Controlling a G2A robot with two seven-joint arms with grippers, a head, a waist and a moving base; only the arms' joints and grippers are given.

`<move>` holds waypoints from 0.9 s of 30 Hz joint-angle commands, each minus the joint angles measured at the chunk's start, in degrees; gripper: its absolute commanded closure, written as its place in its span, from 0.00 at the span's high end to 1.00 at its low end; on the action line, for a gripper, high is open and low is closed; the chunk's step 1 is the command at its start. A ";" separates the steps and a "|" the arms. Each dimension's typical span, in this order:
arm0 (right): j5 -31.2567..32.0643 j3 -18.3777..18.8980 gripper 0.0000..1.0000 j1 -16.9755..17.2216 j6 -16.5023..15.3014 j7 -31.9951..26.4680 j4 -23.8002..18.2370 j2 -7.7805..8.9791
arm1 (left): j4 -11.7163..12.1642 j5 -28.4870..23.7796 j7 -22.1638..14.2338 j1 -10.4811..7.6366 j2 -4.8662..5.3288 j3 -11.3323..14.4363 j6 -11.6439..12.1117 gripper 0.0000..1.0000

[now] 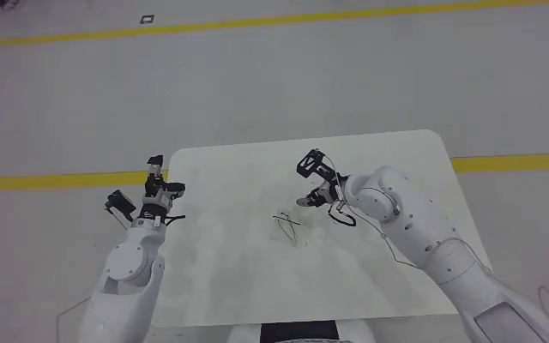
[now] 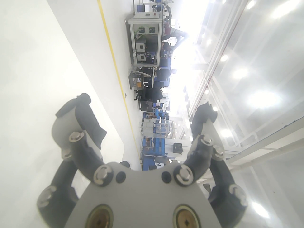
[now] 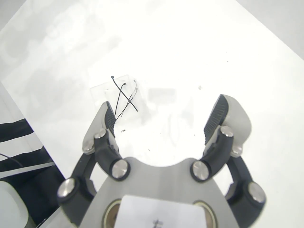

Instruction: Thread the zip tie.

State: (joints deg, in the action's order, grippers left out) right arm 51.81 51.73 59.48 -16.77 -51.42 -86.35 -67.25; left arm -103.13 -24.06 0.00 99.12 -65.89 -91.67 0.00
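While left gripper (image 2: 143, 104) and right gripper (image 3: 163, 102) gape open, zip ties (image 3: 124, 97) lie crossed on the white table (image 3: 190, 36).

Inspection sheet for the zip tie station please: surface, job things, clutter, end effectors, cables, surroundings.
Surface: white table, faintly smudged.
Job's things: thin black zip ties lying crossed near mid-table, apparently on a clear sheet; count unclear.
Clutter: small dark specks near the ties.
End effectors: left end effector open, holding nothing, by the table's edge; right end effector open, holding nothing, above the table beside the ties.
Cables: black cable loop at the right wrist.
Surroundings: yellow floor lines, a small dark square on the floor, equipment racks beyond.
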 commanded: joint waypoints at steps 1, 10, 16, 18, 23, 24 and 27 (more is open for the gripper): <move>-0.01 -0.71 1.00 -0.17 -1.85 -0.31 -1.02 -0.06 | 0.00 0.00 0.00 0.00 0.00 0.00 0.00 1.00; -16.59 -11.77 1.00 -9.08 -2.71 -11.61 -2.48 0.64 | 0.00 0.00 0.00 0.00 0.00 0.00 0.00 1.00; -22.99 -16.10 1.00 -12.02 -2.71 -14.48 -0.39 0.71 | 0.00 0.00 0.00 0.00 0.00 0.00 0.00 1.00; -22.99 -16.10 1.00 -12.02 -2.71 -14.48 -0.39 0.71 | 0.00 0.00 0.00 0.00 0.00 0.00 0.00 1.00; -22.99 -16.10 1.00 -12.02 -2.71 -14.48 -0.39 0.71 | 0.00 0.00 0.00 0.00 0.00 0.00 0.00 1.00; -22.99 -16.10 1.00 -12.02 -2.71 -14.48 -0.39 0.71 | 0.00 0.00 0.00 0.00 0.00 0.00 0.00 1.00; -21.50 -17.13 1.00 -12.04 -2.07 -13.98 0.11 0.36 | 0.00 0.00 0.00 0.00 0.00 0.00 0.00 1.00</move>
State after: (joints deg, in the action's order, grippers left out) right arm 29.66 35.07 47.65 -19.16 -65.43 -86.54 -66.70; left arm -103.13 -24.06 0.00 99.12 -65.89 -91.67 0.00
